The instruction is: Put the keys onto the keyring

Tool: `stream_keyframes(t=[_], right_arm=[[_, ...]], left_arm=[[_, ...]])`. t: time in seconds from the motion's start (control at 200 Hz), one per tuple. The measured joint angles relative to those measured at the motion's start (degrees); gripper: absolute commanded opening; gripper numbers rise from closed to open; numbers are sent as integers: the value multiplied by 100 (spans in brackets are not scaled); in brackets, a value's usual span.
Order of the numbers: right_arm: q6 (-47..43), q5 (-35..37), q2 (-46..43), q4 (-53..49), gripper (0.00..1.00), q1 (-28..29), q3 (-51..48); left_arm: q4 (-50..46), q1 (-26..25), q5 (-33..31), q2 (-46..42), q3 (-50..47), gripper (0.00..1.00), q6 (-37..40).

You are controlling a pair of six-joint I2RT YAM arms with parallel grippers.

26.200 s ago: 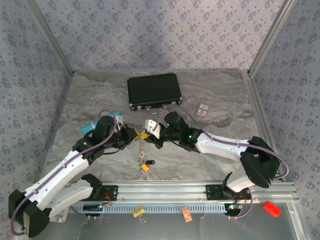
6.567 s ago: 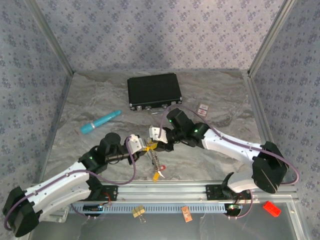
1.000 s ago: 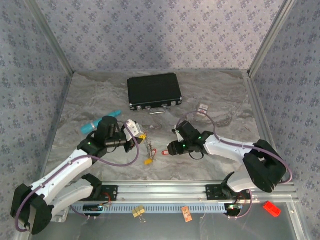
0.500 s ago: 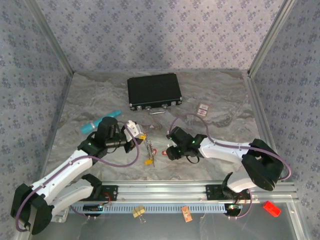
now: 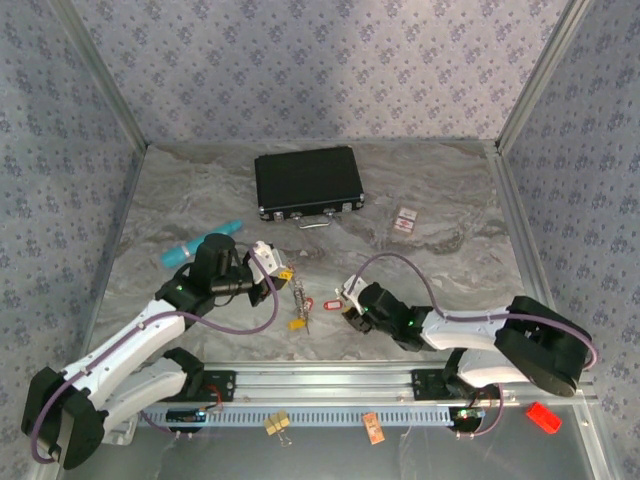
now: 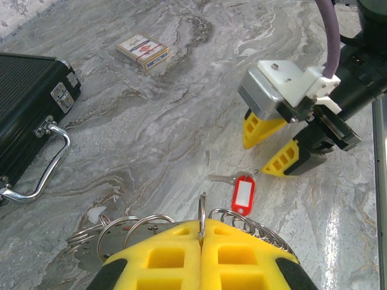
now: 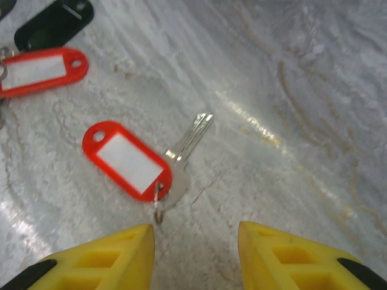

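Keyring (image 6: 201,212) sits pinched in the fully closed left gripper (image 6: 201,232). Right gripper (image 7: 195,234) has swung lower, its jaws now partly open and empty, with the loose red-tagged key (image 7: 130,160) at its 11 o'clock. A pickup looks imminent.

Red-tagged key (image 7: 136,163), black case (image 5: 307,180)

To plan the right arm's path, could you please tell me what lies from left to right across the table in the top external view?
teal pen → left gripper → bunch of keys → red-tagged key → right gripper → small card. The black case spans several of these, so it is left out.
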Motion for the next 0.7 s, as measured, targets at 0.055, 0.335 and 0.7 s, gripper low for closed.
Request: stream_keyframes(t=[0.055, 0.335, 0.7], right_arm=[[-81, -168, 0, 221, 41, -142, -118], [-437, -1019, 151, 811, 40, -614, -289], [-529, -1547, 149, 1016, 43, -697, -289]], left_arm=[[-2, 0, 0, 2, 0, 0, 0], [-22, 0, 17, 2, 0, 0, 107], [-26, 2, 120, 0, 0, 0, 151]])
